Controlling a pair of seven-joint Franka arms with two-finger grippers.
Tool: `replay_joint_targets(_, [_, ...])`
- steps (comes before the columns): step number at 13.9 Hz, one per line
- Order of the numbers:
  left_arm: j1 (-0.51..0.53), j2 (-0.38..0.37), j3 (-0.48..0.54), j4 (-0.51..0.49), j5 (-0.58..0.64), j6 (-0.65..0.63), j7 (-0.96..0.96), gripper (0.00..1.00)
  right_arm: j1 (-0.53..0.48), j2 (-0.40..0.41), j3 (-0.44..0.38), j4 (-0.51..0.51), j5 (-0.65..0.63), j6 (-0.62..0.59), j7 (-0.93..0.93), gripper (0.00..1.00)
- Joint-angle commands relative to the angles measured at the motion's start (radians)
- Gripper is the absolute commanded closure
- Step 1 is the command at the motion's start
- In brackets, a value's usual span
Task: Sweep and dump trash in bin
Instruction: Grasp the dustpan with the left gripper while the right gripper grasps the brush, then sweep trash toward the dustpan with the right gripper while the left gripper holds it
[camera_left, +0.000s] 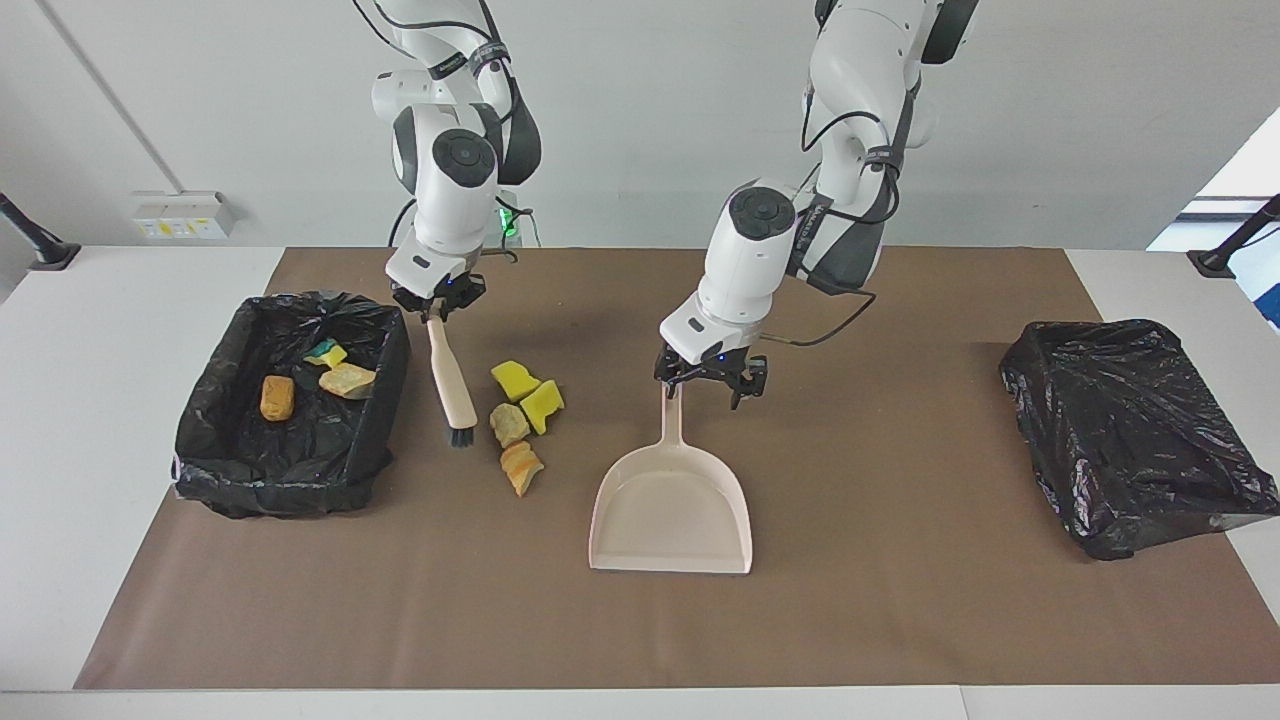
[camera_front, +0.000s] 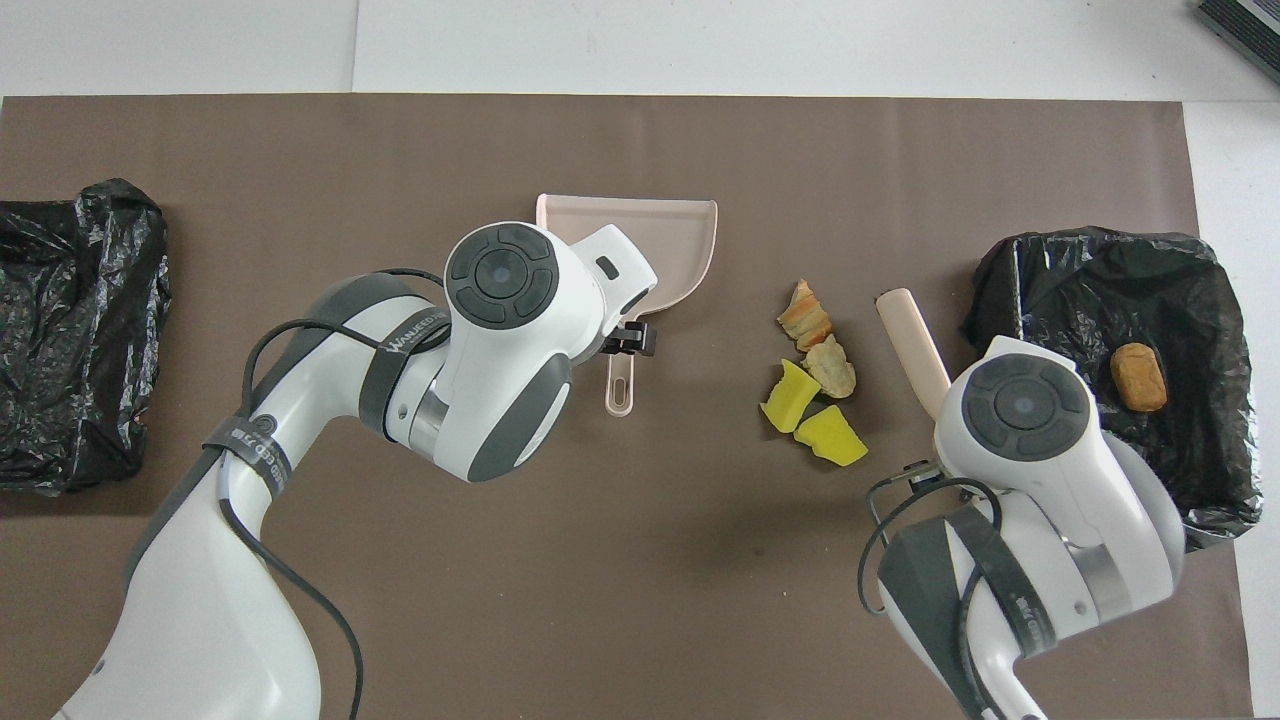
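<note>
**Brush and dustpan by the trash**

A bin (camera_left: 290, 470) sits beside the right gripper (camera_left: 437, 303) with three trash pieces (camera_left: 278, 397) inside. The dustpan (camera_left: 670, 510) lies flat on the counter (camera_left: 900, 600); the left gripper (camera_left: 700, 385), spread wide, hovers over its handle. The right gripper pinches the brush (camera_left: 450, 385). Four trash chunks (camera_left: 525, 420) lie just beside the bristles.

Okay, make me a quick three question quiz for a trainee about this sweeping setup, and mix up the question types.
1. True or false: the dustpan already holds trash.
2. How many trash pieces lie on the mat between the brush and the dustpan?
A) two B) four C) six
3. Fill in: the right gripper holds the ____.

Key: 1 false, the pan is empty. 2 B; three more lie in the lined bin beside the brush. 3 brush; the left gripper is over the dustpan's handle.
</note>
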Motion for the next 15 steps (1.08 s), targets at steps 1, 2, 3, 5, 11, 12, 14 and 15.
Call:
replay_joint_targets(1, [-0.035,0.059,0.017,0.041,0.05,0.027,-0.065,0.0,0.004,0.069,0.021,0.022,0.022,0.0,0.121,1.0])
replay_joint_targets(2, [-0.037,0.07,0.017,0.048,0.065,0.03,-0.08,0.0,0.011,0.068,0.021,0.016,0.064,-0.005,0.113,1.0])
replay_joint_targets(3, [-0.038,0.084,0.016,0.049,0.082,0.032,-0.086,0.0,0.011,0.069,0.021,0.011,0.102,-0.013,0.109,1.0])
replay_joint_targets(5, [-0.051,0.109,0.017,0.055,0.085,0.088,-0.123,0.0,0.012,0.069,0.021,-0.012,0.2,-0.01,0.106,1.0])
replay_joint_targets(11, [-0.051,0.11,0.017,0.057,0.096,0.105,-0.123,0.81,0.055,0.053,0.015,0.005,0.405,-0.056,0.121,1.0])
replay_joint_targets(12, [-0.049,0.106,0.017,0.055,0.126,0.099,-0.119,0.91,0.046,0.028,0.008,0.02,0.399,-0.084,0.113,1.0])
replay_joint_targets(14, [-0.04,0.084,0.016,0.045,0.165,0.076,-0.1,1.0,0.009,-0.009,0.008,0.072,0.345,-0.178,0.115,1.0])
replay_joint_targets(15, [-0.035,0.061,0.017,0.043,0.165,0.032,-0.064,1.0,0.008,-0.027,0.008,0.077,0.322,-0.212,0.115,1.0])
